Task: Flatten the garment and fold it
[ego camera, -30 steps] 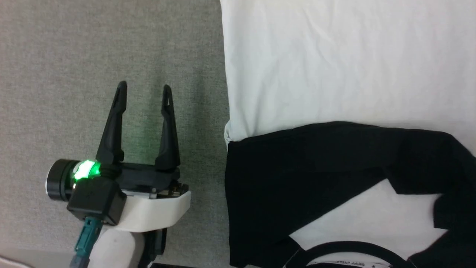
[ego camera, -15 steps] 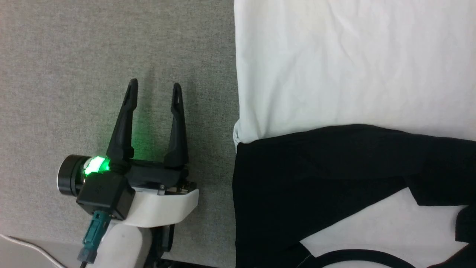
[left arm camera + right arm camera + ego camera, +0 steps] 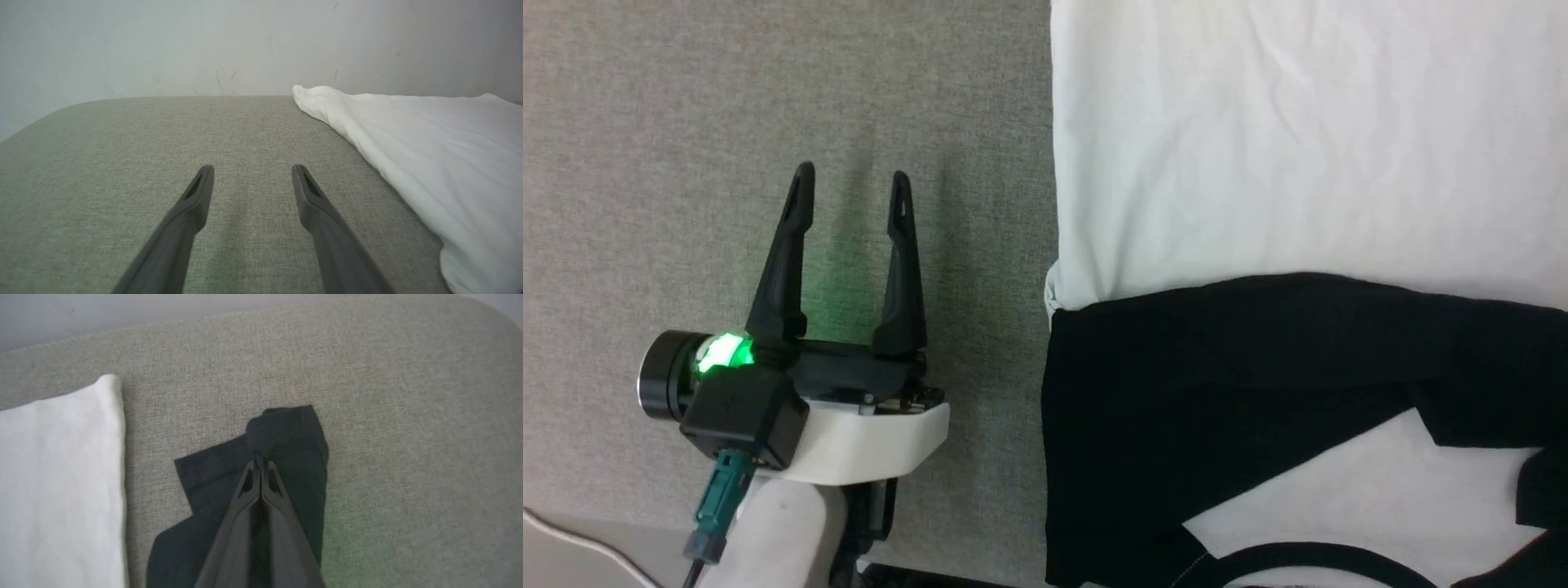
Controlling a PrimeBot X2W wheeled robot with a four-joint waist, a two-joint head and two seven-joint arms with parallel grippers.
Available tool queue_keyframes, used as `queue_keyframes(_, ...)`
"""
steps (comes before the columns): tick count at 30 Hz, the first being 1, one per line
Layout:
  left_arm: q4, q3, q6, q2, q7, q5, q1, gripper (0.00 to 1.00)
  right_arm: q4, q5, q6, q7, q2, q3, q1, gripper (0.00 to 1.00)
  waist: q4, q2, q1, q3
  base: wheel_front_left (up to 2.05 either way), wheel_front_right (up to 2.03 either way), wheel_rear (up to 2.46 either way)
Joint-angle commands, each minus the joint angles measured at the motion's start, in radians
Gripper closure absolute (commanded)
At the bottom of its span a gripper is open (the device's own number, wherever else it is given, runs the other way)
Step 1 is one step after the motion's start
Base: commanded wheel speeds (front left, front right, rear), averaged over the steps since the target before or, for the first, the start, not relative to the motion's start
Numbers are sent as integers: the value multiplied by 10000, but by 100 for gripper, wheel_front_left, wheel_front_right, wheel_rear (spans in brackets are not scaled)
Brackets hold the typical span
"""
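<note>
In the head view the garment [image 3: 1258,147] lies spread on the grey desk [image 3: 768,82], with its white body toward the top and its black neck trim [image 3: 1298,555] at the bottom edge. One folded sleeve [image 3: 1217,367] already lies across the chest, reaching in from the garment's left side. The left end effector [image 3: 849,175] hovers over the bare desk just beside that side, fingers spread and holding nothing.

The left wrist view shows the same: the left end effector [image 3: 252,171] is released over bare desk, and the white cloth [image 3: 429,143] runs along its right, apart from both fingers.

In the right wrist view the right end effector [image 3: 259,465] is clenched, its tips pressed together on the other sleeve [image 3: 286,433]. A small pucker of black cloth at the tips suggests it has pinched the fabric. This sleeve lies out on the desk, beside the white body [image 3: 61,477] and not yet on it.

The step in hand looks like folding the second sleeve inward. The next move would call for lifting the pinched sleeve only slightly and carrying it across onto the white body. It should be laid flat before release, without dragging the shirt out of line.
</note>
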Motion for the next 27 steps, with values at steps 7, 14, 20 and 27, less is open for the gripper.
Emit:
queue_keyframes(7, 112, 348, -129, 11, -47, 58, 343, 0, 138, 488, -9, -911, 154, 295, 164, 100, -335, 0, 0, -1157, 0, 0, 0)
queue_keyframes(14, 183, 741, -189, 165, -47, -76, 998, 0, 51, 1163, -9, -2124, 80, 447, 882, 100, -676, 0, 0, -2737, 0, 0, 0)
queue_keyframes(20, 70, 1150, -130, 452, -40, -307, 1872, 0, -44, 1450, -9, -3098, -182, 123, 1807, 100, -1000, 0, 0, -3975, 0, 0, 0)
queue_keyframes(27, -313, 1556, 37, 761, 67, -551, 2880, 0, -387, 1612, -9, -3680, -623, -972, 3254, 100, -1304, 0, 0, -4800, 0, 0, 0)
